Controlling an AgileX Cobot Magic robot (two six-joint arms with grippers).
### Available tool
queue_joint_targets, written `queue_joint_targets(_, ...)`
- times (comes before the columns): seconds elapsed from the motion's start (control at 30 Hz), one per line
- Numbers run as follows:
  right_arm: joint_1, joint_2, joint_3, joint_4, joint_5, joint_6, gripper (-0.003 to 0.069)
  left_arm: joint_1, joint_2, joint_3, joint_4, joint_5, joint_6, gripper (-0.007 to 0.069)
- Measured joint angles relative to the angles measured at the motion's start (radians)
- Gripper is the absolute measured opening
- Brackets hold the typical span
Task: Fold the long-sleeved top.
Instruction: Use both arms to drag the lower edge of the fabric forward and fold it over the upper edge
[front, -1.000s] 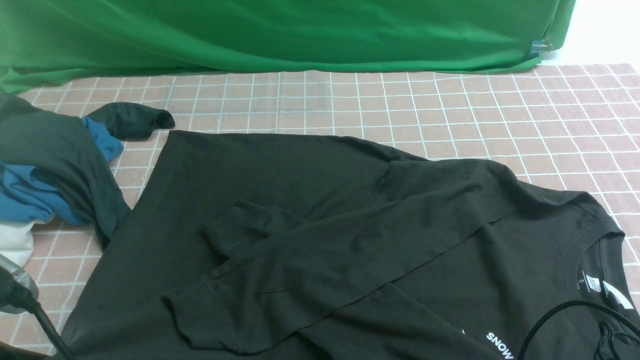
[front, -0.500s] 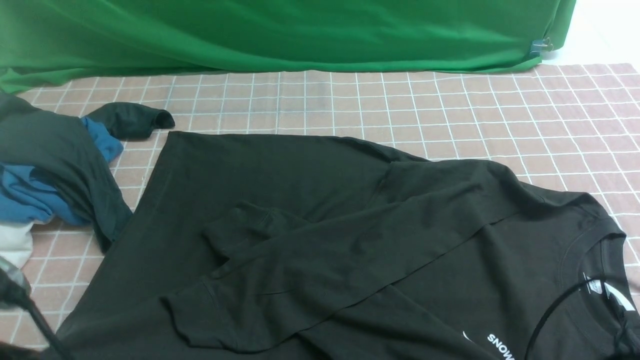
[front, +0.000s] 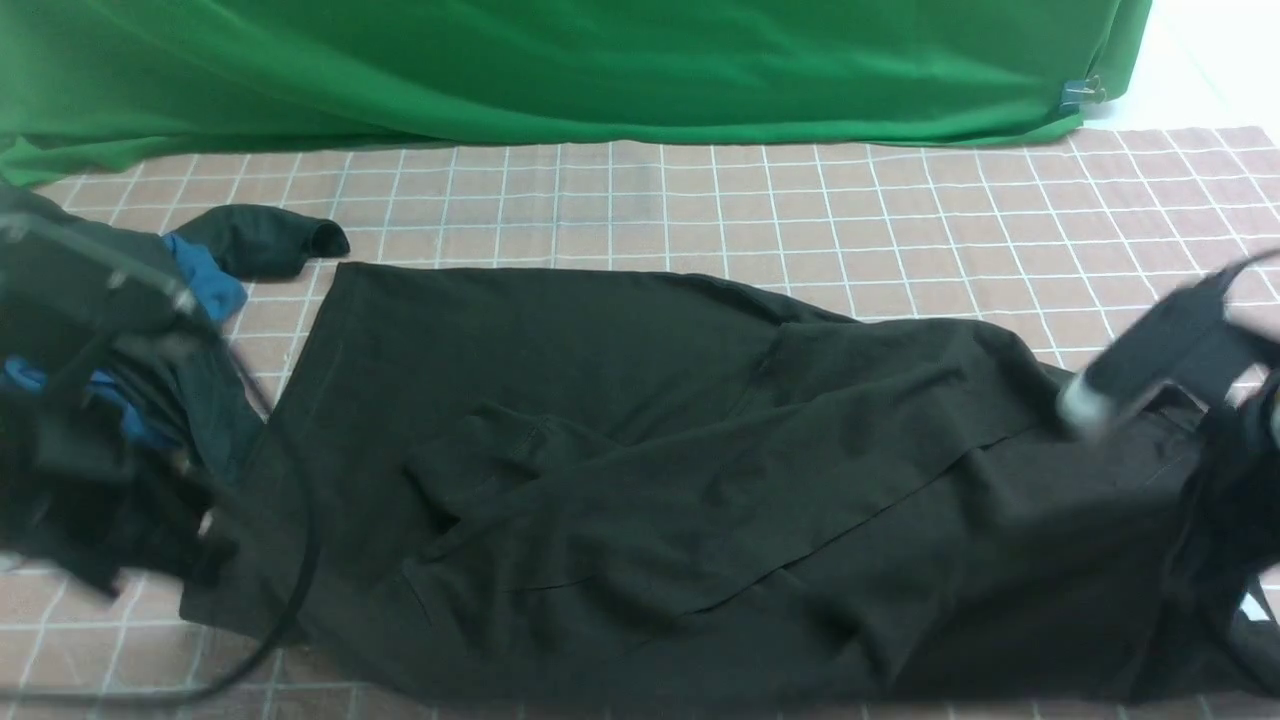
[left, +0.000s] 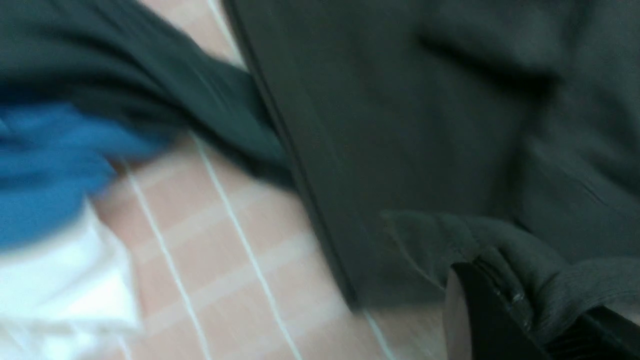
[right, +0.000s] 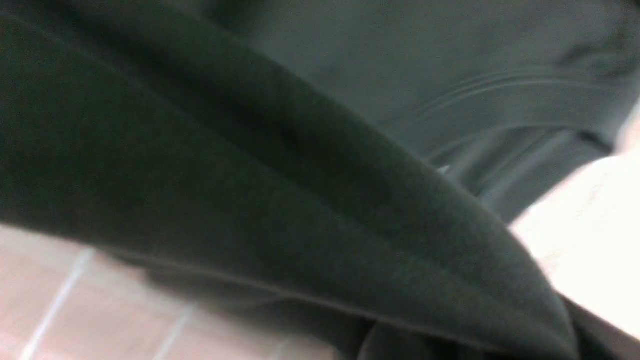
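Note:
The long-sleeved top (front: 620, 400) lies black and broad across the checked table, both sleeves crossed over its body. Its near edge is raised and turned over toward the far side. My left arm (front: 100, 420) is a blur at the left end of the top. In the left wrist view my left gripper (left: 540, 310) is shut on a bunched fold of the top (left: 400, 125). My right arm (front: 1170, 345) is blurred over the neck end. In the right wrist view the top (right: 250, 175) drapes out from the jaws and hides them.
A heap of dark grey cloth (front: 215, 400) and blue cloth (front: 210, 280) lies at the left, with a dark sleeve end (front: 265, 240) behind it. White cloth (left: 60, 290) sits beside the blue. A green backdrop (front: 600, 70) closes the far edge. A black cable (front: 300, 540) loops near the left arm.
Both arms have swung up into view. The top's near edge has lifted and moved away from me, hiding the white lettering. The right gripper has shut.

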Motion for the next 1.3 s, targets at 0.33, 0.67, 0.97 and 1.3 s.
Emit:
queue_joint_targets(0.33, -0.153, 0.187, -0.159, 0.024, -0.096, -0.045, 0.0044, 0.000, 0.269, -0.117, 0.090, -0.147, -0.016, 0.0050)
queue_joint_targets(0.67, -0.224, 0.396, -0.290, 0.070, -0.127, -0.092, 0.0044, 0.001, 0.578, -0.326, 0.177, -0.265, -0.034, 0.0050)
queue_joint_targets(0.97, -0.229, 0.470, -0.357, 0.084, -0.148, -0.094, 0.0044, 0.046, 0.725, -0.475, 0.196, -0.235, -0.035, 0.0050)
queue_joint_targets(1.3, -0.229, 0.484, -0.411, 0.089, -0.194, -0.107, 0.0046, 0.053, 0.797, -0.527, 0.242, -0.267, -0.035, 0.0050)
